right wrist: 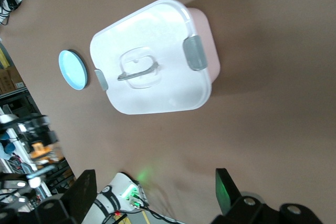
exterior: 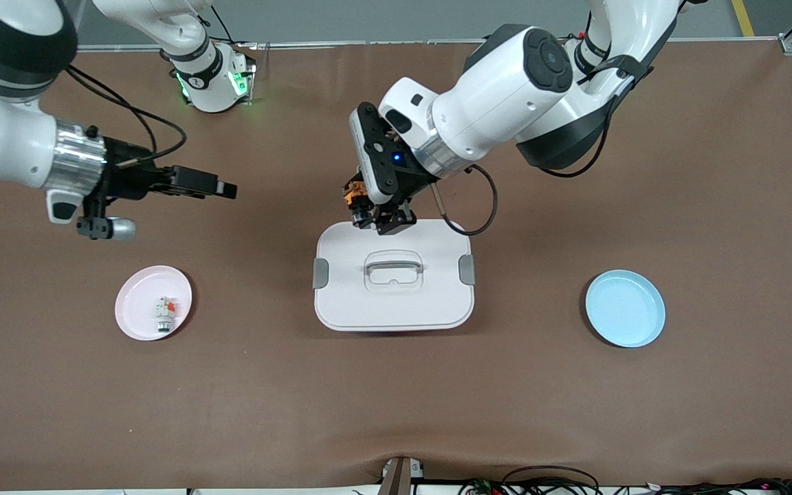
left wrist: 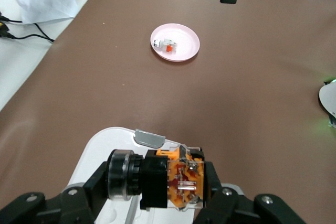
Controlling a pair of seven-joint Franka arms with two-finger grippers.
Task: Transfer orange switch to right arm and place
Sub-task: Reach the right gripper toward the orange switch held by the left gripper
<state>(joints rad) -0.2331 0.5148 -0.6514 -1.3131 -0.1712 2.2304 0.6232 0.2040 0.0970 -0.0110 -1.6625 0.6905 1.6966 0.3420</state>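
Note:
My left gripper (exterior: 377, 218) is shut on the orange switch (exterior: 357, 201), a stubby black part with an orange end and a silver ring. It holds the switch sideways in the air over the edge of the white lidded box (exterior: 430, 309) that lies farther from the front camera. In the left wrist view the switch (left wrist: 184, 179) sits crosswise in my left gripper (left wrist: 157, 181). My right gripper (exterior: 226, 187) is open and empty, slanting down in the air over bare table toward the right arm's end. Its fingers (right wrist: 226, 190) stand wide apart in the right wrist view.
A pink plate (exterior: 136, 299) holding a white-grey part with a red tab (exterior: 165, 311) lies toward the right arm's end. A blue plate (exterior: 625, 307) lies toward the left arm's end. The box has a clear lid handle (exterior: 394, 267) and grey clips.

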